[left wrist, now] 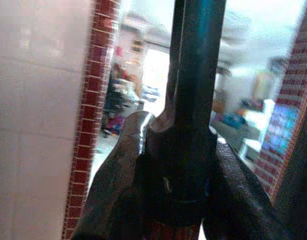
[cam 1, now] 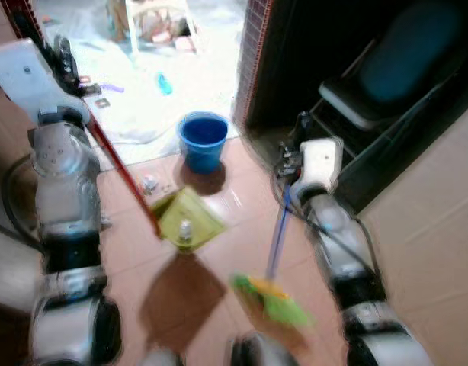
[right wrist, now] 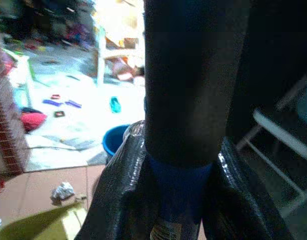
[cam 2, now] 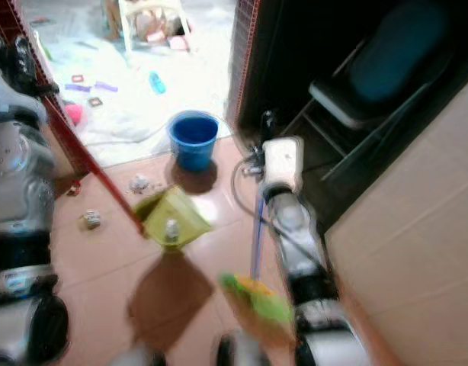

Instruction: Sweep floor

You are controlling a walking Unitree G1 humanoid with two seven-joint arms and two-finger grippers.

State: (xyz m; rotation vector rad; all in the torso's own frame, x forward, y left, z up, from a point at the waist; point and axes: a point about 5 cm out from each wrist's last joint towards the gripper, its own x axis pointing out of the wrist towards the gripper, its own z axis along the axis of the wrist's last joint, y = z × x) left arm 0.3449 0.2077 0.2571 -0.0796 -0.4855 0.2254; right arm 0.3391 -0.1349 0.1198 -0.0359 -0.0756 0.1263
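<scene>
A yellow-green dustpan (cam 1: 187, 215) is held above the reddish tile floor with a small crumpled scrap (cam 1: 185, 229) in it. Its long red handle (cam 1: 123, 171) slants up to my left gripper (cam 1: 62, 57), which is shut around the handle's dark top (left wrist: 188, 125). My right gripper (cam 1: 289, 164) is shut on the blue broom handle (cam 1: 277, 232); the wrist view shows the fingers (right wrist: 118, 190) clamped on it. The green and yellow broom head (cam 1: 274, 299) sits on the floor right of and nearer than the dustpan. Crumpled paper bits (cam 2: 139, 183) (cam 2: 91, 219) lie left of the dustpan.
A blue bucket (cam 1: 203, 140) stands just beyond the dustpan at a doorway. A brick pillar (cam 1: 253, 53) and a dark folding chair (cam 1: 371, 84) are at the back right. A tiled wall (cam 1: 432, 229) runs along the right. Toys litter the bright floor beyond.
</scene>
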